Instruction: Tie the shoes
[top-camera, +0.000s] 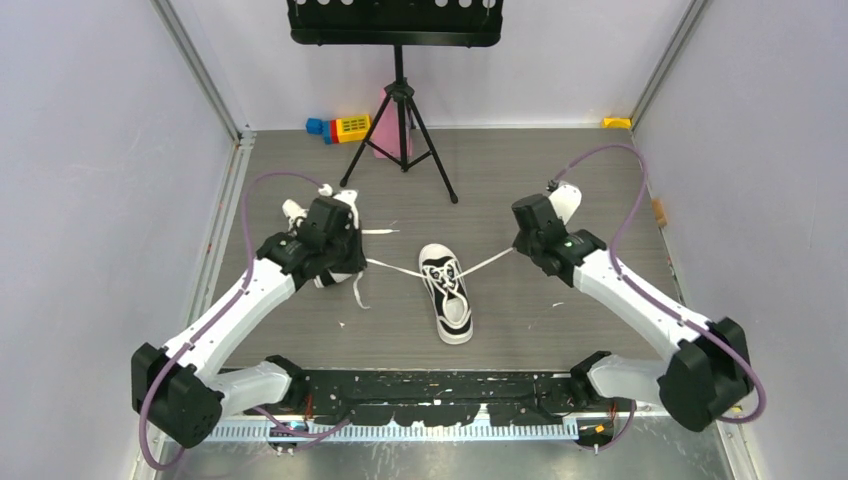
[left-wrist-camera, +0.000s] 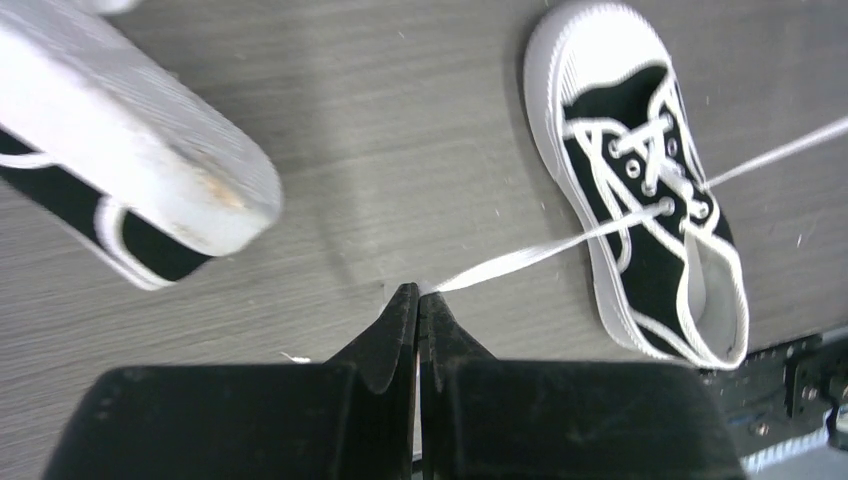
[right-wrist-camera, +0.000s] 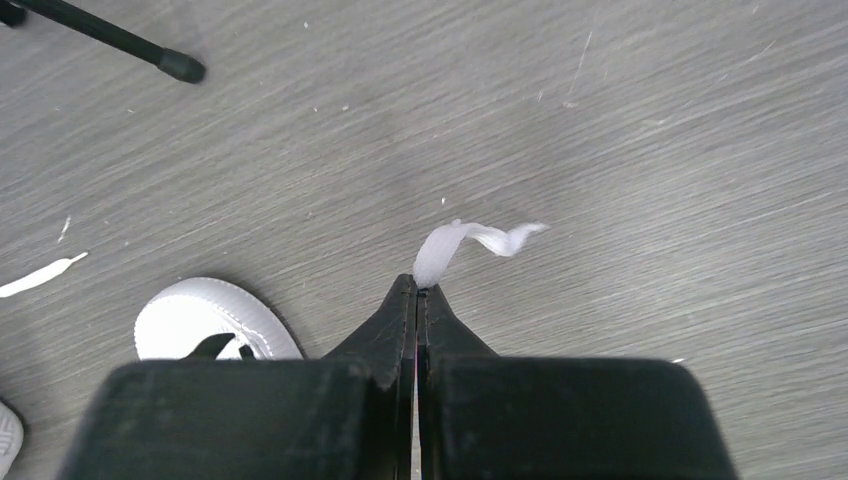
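One black sneaker with a white sole lies mid-table, toe toward the back wall. Its two white laces are pulled taut out to either side. My left gripper is shut on the left lace, fingertips together in the left wrist view, with the sneaker to the right. My right gripper is shut on the right lace; its short free end curls past the tips. The other sneaker lies on its side, mostly under my left arm, sole showing.
A black tripod stand stands at the back centre, one foot near my right gripper. Coloured toy blocks and a small yellow object lie by the back wall. Side walls close in left and right.
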